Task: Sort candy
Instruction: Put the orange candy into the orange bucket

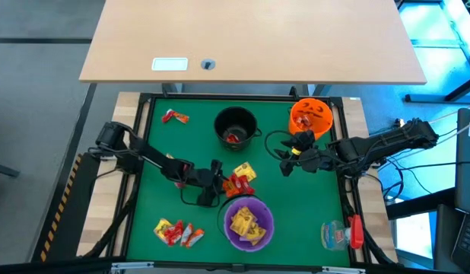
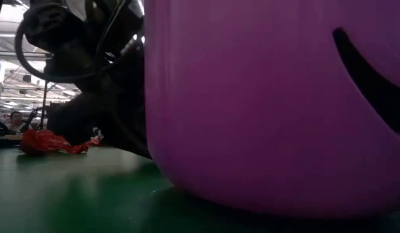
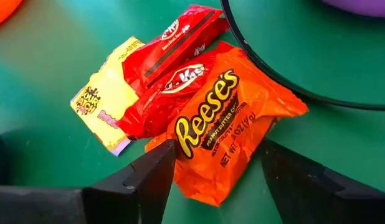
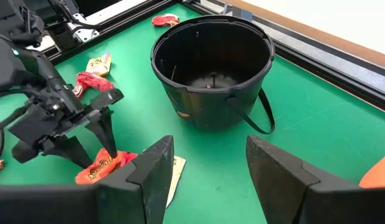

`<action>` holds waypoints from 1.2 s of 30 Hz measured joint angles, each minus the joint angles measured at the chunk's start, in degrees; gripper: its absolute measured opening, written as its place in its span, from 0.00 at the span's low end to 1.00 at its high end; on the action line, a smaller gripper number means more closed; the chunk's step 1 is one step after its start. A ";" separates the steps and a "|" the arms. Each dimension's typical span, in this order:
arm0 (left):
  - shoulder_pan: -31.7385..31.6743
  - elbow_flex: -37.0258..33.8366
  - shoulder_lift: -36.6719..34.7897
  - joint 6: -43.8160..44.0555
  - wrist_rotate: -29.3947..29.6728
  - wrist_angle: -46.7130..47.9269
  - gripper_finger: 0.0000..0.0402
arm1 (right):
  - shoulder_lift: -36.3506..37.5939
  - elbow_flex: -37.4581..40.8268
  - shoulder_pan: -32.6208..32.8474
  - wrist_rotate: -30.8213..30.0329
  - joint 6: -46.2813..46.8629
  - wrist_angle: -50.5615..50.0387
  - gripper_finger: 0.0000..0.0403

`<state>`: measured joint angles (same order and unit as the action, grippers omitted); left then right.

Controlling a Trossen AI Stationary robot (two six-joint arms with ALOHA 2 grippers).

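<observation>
A small pile of candy lies on the green mat between the black bowl and the purple bowl. It holds an orange wrapper, two red ones and a yellow one. My left gripper is low over the pile and open, one finger on either side of the orange wrapper's near end. My right gripper hangs open and empty above the mat, between the black bowl and the orange bowl. The purple bowl holds yellow candy.
More candy lies at the mat's near left, and one piece lies at the far left. A clear plastic item with a red part sits at the near right. A thin black handle curves on the mat just on the near side of the pile.
</observation>
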<state>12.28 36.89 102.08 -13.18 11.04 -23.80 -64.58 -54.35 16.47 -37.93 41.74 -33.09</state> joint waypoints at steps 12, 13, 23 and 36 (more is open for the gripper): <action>-0.13 0.76 1.53 0.33 0.30 0.13 0.15 | 0.00 0.00 0.00 0.04 0.00 0.04 0.49; 0.00 0.76 1.33 0.61 0.55 0.53 0.11 | 0.00 0.00 0.00 0.04 0.00 0.04 0.49; 2.68 0.47 -9.94 2.08 7.86 12.93 0.01 | -0.02 0.00 0.01 0.04 1.51 0.18 0.49; 6.22 0.52 -28.86 -2.17 17.25 15.84 0.00 | -0.02 0.00 0.00 0.00 1.51 1.07 0.49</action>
<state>18.50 37.41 73.23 -15.36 28.29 -7.97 -64.60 -54.35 16.47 -37.93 43.24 -32.03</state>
